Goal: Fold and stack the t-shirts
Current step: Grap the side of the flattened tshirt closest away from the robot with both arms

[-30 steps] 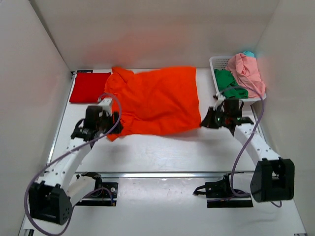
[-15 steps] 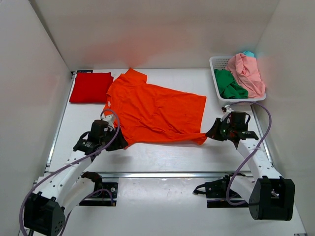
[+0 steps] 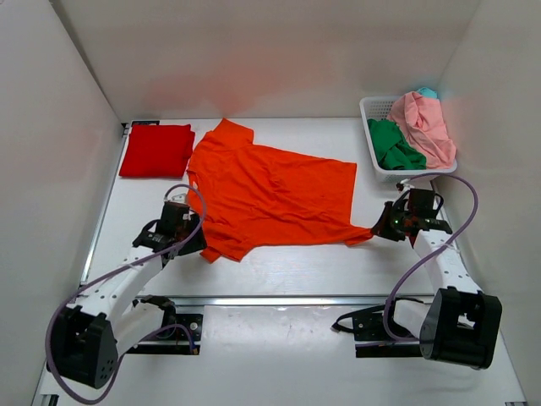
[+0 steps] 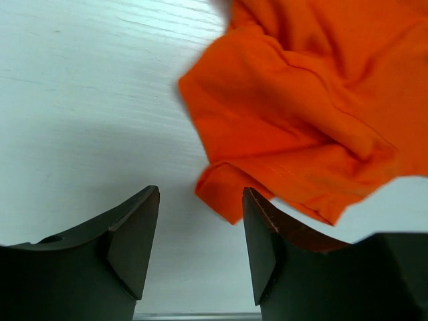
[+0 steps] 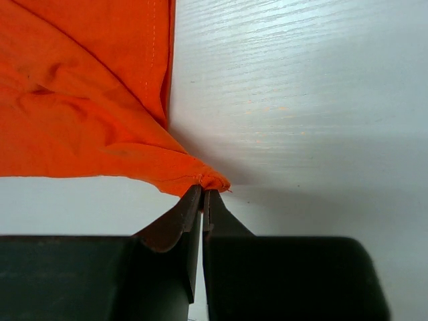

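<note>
White table [image 3: 279,264] carries the orange t-shirt [image 3: 270,190] spread at centre; right gripper [image 5: 202,194] pinches its hem corner, left gripper [image 4: 199,207] gapes empty beside another corner. Flattening seems in hand; next, left should grasp that corner

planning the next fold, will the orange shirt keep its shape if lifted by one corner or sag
Probably sags: the orange t-shirt lies creased, its corner bunched to a point in the shut right tool. Likely light, since that small pinch holds it. Its edge by the open left tool is rumpled, so pushing would likely wrinkle it.
</note>
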Controlling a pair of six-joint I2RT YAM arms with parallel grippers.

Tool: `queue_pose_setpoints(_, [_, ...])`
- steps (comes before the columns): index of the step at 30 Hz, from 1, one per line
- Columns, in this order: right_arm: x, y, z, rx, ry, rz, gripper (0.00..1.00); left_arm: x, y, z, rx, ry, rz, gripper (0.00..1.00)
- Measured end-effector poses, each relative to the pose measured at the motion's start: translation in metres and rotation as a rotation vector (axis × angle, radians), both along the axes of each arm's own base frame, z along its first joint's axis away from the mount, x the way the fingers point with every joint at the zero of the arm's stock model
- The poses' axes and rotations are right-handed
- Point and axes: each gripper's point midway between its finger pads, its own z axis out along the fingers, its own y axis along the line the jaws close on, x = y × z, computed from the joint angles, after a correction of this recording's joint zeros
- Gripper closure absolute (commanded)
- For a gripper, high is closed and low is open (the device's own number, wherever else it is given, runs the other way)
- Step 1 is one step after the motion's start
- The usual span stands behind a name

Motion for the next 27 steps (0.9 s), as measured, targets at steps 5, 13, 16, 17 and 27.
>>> queue_pose_setpoints(5, [0.002, 0.003, -0.003, -0.001, 0.014, 0.013, 1.00, 0.001, 0.005, -0.015, 0.072, 0.038, 0.010, 0.34])
queue_pose_setpoints(13, [0.002, 0.003, -0.004, 0.002, 0.018, 0.012, 1.00, 0.023, 0.008, -0.023, 0.109, -0.006, 0.043, 0.37])
queue_pose_setpoints(16, [0.002, 0.003, -0.004, 0.003, 0.017, 0.013, 0.99, 0.022, 0.008, -0.042, 0.143, 0.064, 0.030, 0.48])
queue_pose_setpoints(17, [0.002, 0.003, -0.004, 0.003, 0.017, 0.012, 1.00, 0.025, 0.006, -0.045, 0.157, 0.076, 0.023, 0.51])
queue_pose_setpoints(27, [0.010, 0.001, 0.009, 0.006, -0.014, 0.010, 1.00, 0.040, -0.016, -0.042, 0.183, 0.100, -0.063, 1.00])
